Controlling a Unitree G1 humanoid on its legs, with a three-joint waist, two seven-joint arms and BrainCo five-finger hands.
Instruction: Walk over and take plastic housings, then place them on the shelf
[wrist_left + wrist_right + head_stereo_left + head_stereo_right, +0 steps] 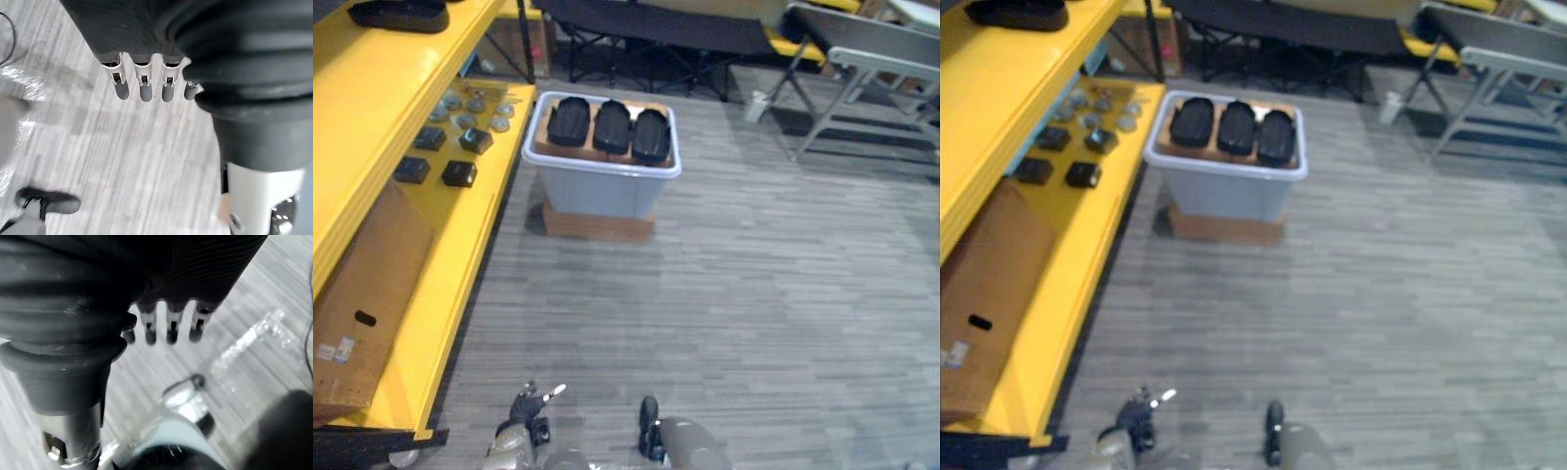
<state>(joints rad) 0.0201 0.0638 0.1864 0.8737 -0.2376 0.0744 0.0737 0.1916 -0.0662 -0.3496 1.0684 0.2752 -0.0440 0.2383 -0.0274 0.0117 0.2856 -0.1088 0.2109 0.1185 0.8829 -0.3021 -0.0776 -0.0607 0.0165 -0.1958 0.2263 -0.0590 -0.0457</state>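
Housings [609,127] are laid atop the grey bin [597,196] beside the yellow shelf [460,255], well beyond the left hand [145,88] and right hand [171,328], both relaxed and empty, so the bin is best approached squarely before reaching.

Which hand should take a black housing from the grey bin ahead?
Probably left: left hand and right hand hang open, far from the black plastic housings, but the yellow shelf stands leftward.

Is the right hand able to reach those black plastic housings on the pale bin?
Probably not yet: the right hand hangs low, with open grey floor between it and the black plastic housings on the pale bin.
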